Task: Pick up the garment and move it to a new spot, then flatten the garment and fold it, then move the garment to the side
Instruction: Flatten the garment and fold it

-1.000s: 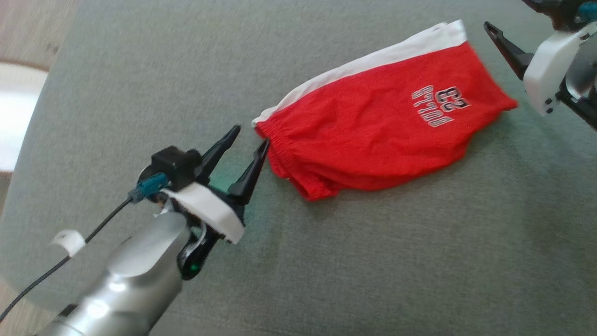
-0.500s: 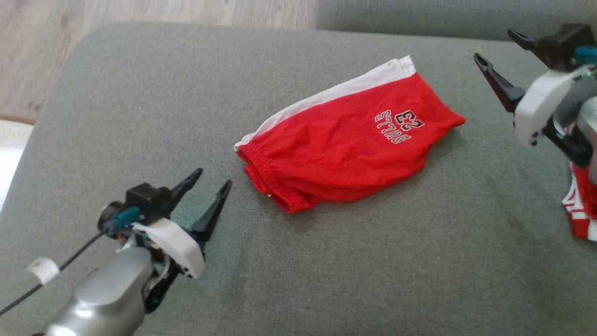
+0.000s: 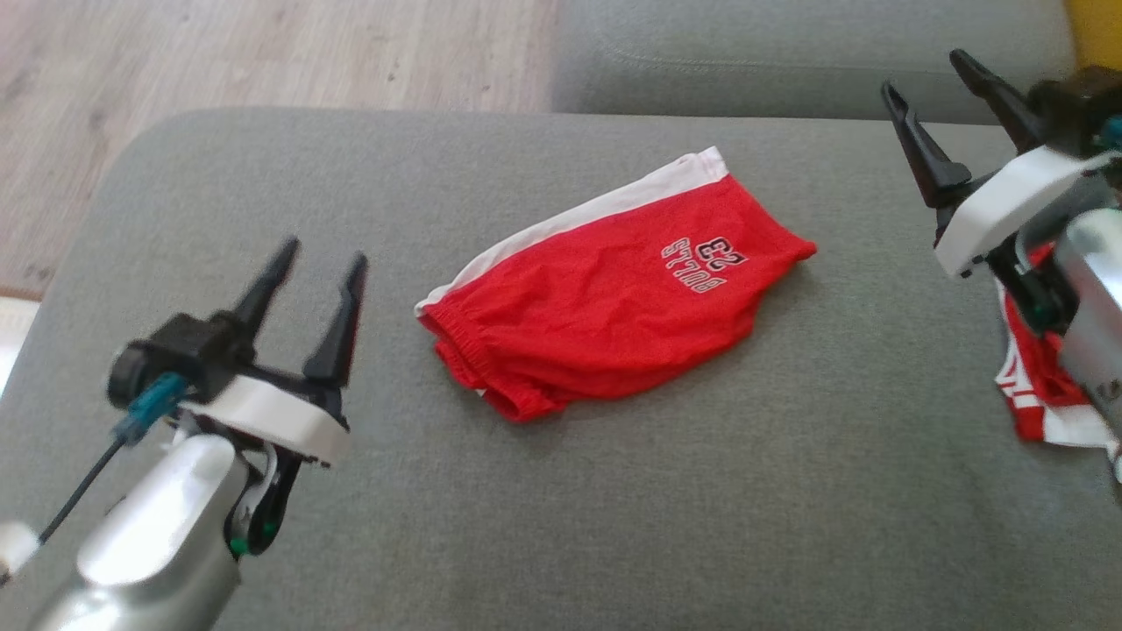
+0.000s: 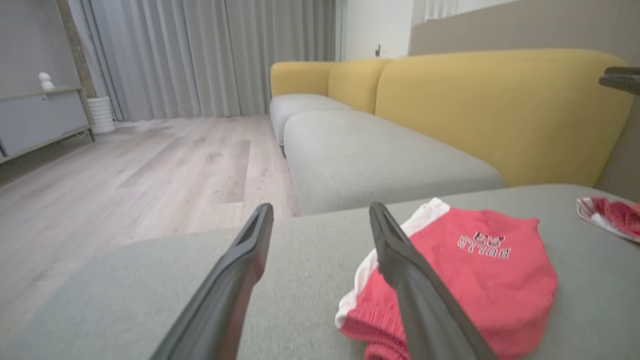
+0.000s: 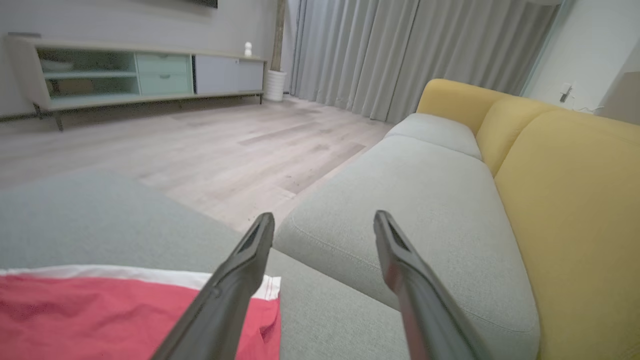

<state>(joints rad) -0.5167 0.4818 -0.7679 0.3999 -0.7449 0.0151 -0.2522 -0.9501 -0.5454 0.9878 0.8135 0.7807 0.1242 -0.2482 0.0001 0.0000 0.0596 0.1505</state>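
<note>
Garment [image 3: 614,289], red shorts with a white band, lies at frame centre on the grey cushion [image 3: 701,508], well inside its edges. We see the left gripper [image 3: 323,249] at lower left and the right gripper [image 3: 923,73] at upper right, both spread and empty. A second red-and-white garment [image 3: 1043,403] lies at the right edge. Wooden floor [image 3: 263,53] shows at upper left.

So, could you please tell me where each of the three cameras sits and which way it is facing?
Head view: on the robot's head, looking down at the red shorts on the grey cushion; the left gripper and right gripper, open, flank them.
Left wrist view: on the left wrist, looking along its fingers over the shorts toward the yellow sofa back.
Right wrist view: on the right wrist, looking along its fingers past the shorts toward the floor and curtains.
Shared: both wrist views show shorts, sofa back, curtains.
</note>
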